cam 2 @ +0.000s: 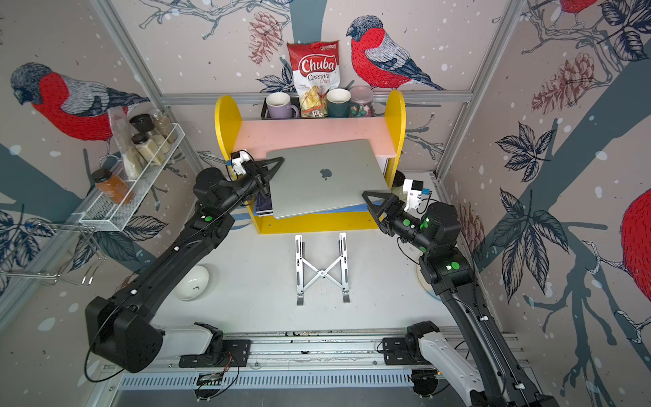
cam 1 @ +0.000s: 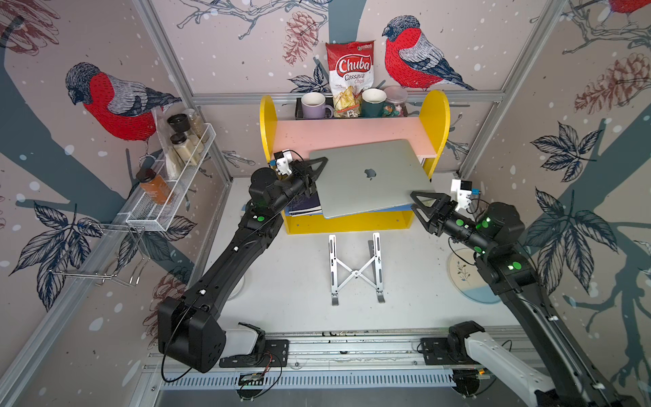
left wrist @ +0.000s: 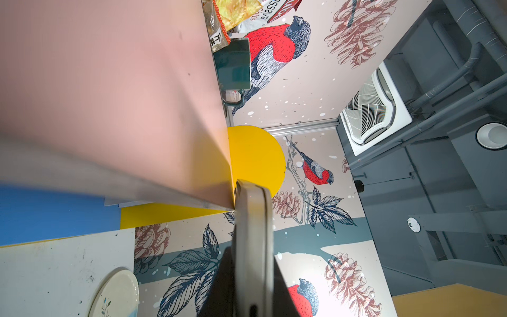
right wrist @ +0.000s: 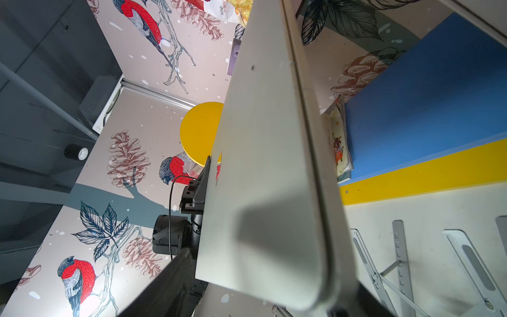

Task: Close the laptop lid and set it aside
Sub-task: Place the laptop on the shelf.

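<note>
1. Top views both show the laptop [cam 1: 370, 190] with its lid [cam 1: 352, 162] shut flat on the base, logo side up. Closing looks done.
2. The laptop is off its stand [cam 1: 355, 271], which sits bare on the table [cam 1: 281, 267]. It hangs tilted in front of the yellow shelf unit [cam 1: 436, 116], above the blue board [cam 1: 398, 208] and overlapping the front edge of the pink board [cam 1: 345, 134]. Whether it touches either board I cannot tell.
3. The left gripper [cam 1: 318, 169] is pressed together on the laptop's left edge and seems to carry it.
4. The right gripper [cam 1: 414, 201] sits at the near right corner with its jaws spread, one above the corner and one below. The right wrist view shows that corner lying between them, not pinched.
5. Left to do, as I judge it: get a second hold on the right corner if wanted, then move the laptop to its resting place, lower it flat and let go.
</note>
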